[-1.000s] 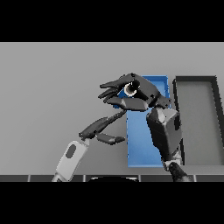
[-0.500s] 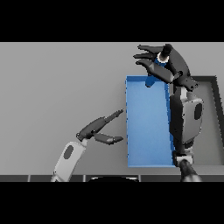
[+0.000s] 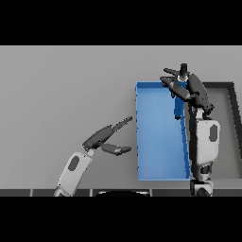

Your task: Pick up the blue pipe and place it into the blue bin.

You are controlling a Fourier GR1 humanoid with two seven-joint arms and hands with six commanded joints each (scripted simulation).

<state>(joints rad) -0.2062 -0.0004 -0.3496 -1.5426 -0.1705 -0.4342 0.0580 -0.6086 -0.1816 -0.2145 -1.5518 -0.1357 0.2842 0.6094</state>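
Note:
The blue pipe (image 3: 178, 108) hangs upright over the far right corner of the blue bin (image 3: 156, 175), its lower end down inside the bin's right wall. My right hand (image 3: 191, 90) is above that corner, with its fingers and thumb around the pipe's upper end. The right arm rises along the bin's right side and hides part of that wall. To the left of the bin, my left hand (image 3: 101, 138) hovers open over the grey table, fingers pointing toward the bin's left wall.
A dark grey bin (image 3: 226, 86) stands just right of the blue bin, partly behind my right arm. The grey table (image 3: 61, 94) stretches to the left and far side.
My right hand has carried the pipe from above the bin's far end to its far right corner and lowered it; the pipe now hangs vertically. The left hand has barely moved.

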